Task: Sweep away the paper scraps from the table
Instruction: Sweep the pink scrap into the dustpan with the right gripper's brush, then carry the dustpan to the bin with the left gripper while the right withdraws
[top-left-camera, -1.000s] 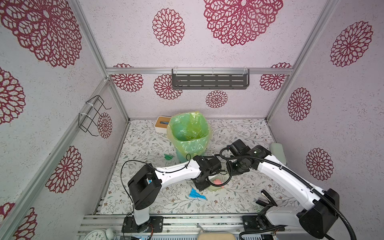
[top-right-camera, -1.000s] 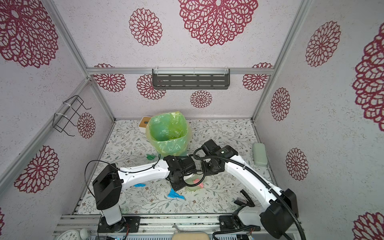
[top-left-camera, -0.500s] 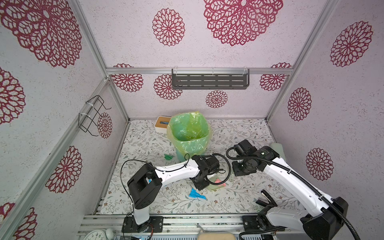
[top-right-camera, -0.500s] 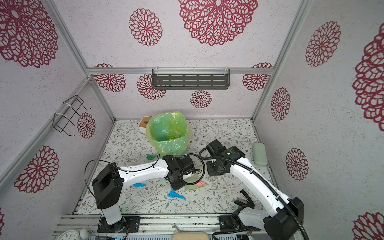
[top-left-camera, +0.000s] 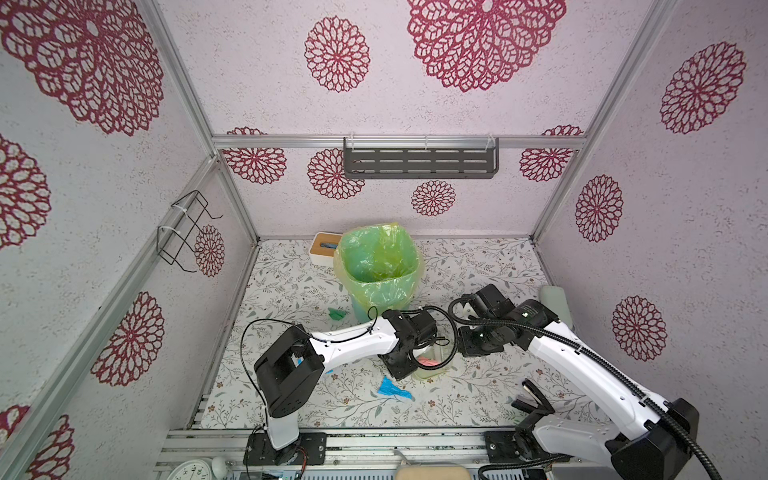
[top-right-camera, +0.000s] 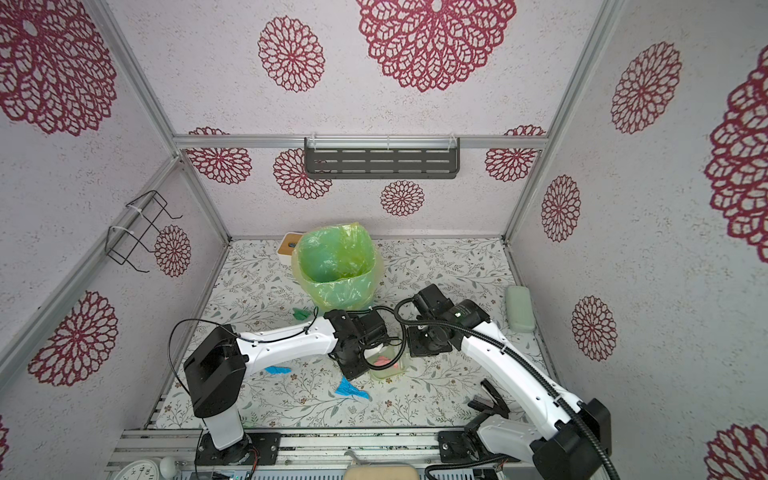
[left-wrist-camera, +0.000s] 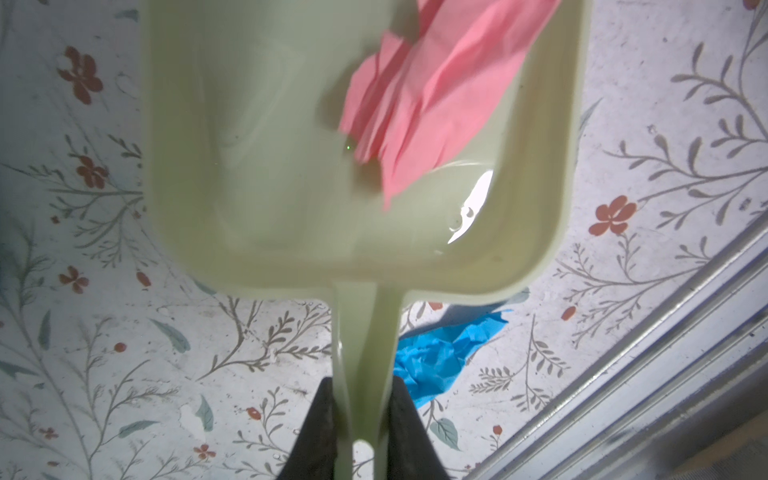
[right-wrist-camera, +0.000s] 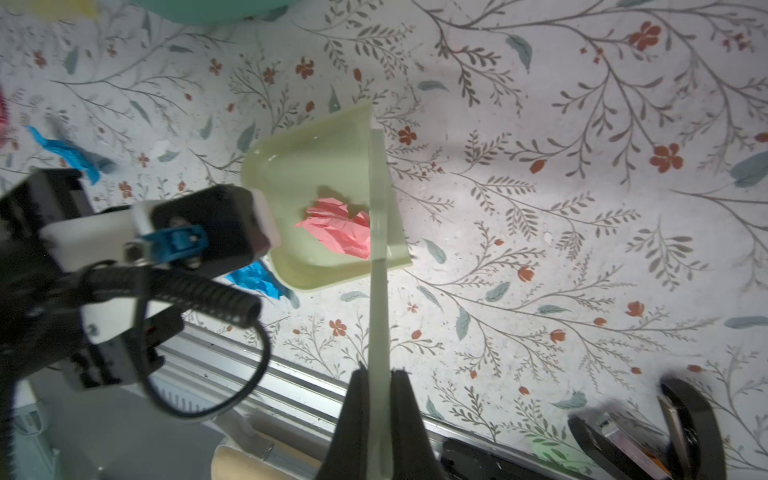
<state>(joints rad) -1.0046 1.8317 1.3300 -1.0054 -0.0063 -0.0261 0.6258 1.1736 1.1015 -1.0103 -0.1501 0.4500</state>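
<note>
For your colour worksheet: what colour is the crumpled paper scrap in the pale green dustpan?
The crumpled paper scrap is pink; clearest in left wrist view.

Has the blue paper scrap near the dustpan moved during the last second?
No. The blue paper scrap keeps its place between the dustpan and the front rail, on the same printed twigs of the table.

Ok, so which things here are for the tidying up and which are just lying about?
For the job: the dustpan in the left hand, the sweeper in the right hand, the pink scrap in the dustpan, the blue scrap and the green scrap on the table, the bin.

Just lying about: the wooden-topped box, pale green case, black clip, wall shelf, wire rack.
</note>
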